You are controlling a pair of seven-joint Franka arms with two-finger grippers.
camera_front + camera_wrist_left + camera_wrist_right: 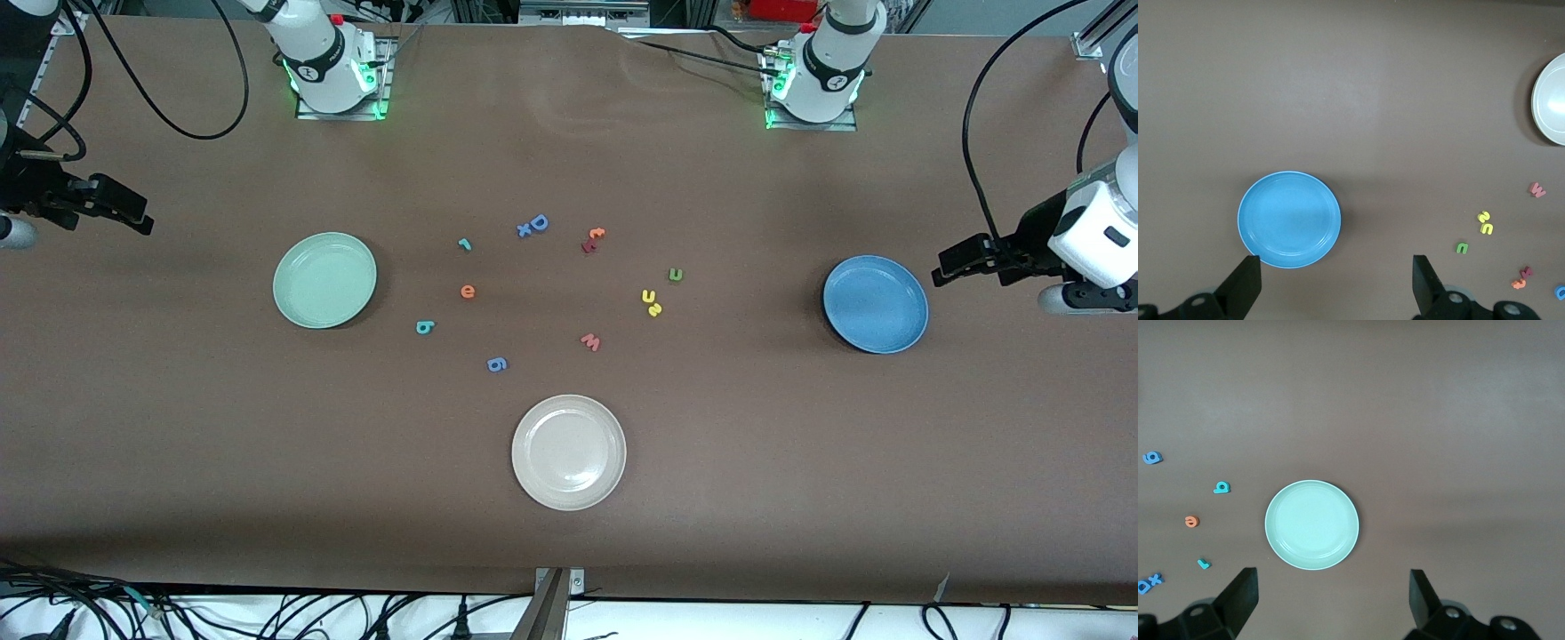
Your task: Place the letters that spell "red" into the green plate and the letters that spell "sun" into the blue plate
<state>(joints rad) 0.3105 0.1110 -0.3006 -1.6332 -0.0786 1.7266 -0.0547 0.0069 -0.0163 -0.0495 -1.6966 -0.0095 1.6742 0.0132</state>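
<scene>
The green plate (324, 280) (1311, 524) lies toward the right arm's end, the blue plate (876, 303) (1289, 219) toward the left arm's end. Between them lie the teal "r" (464, 244), orange "e" (468, 291) and teal "d" (425, 327), nearer the green plate. The yellow "s" (655, 309), yellow "u" (648, 296) and olive "n" (676, 275) lie nearer the blue plate. My left gripper (944, 269) (1337, 280) hangs open and empty beside the blue plate, high up. My right gripper (138, 218) (1331, 597) hangs open and empty past the green plate, at the table's end.
A beige-white plate (569, 452) sits nearest the front camera. Other letters lie among the task's own: a blue "D" (538, 222), a blue "g" (497, 364), a red "w" (590, 341), an orange "t" (597, 234). Both arm bases stand along the table's edge farthest from the camera.
</scene>
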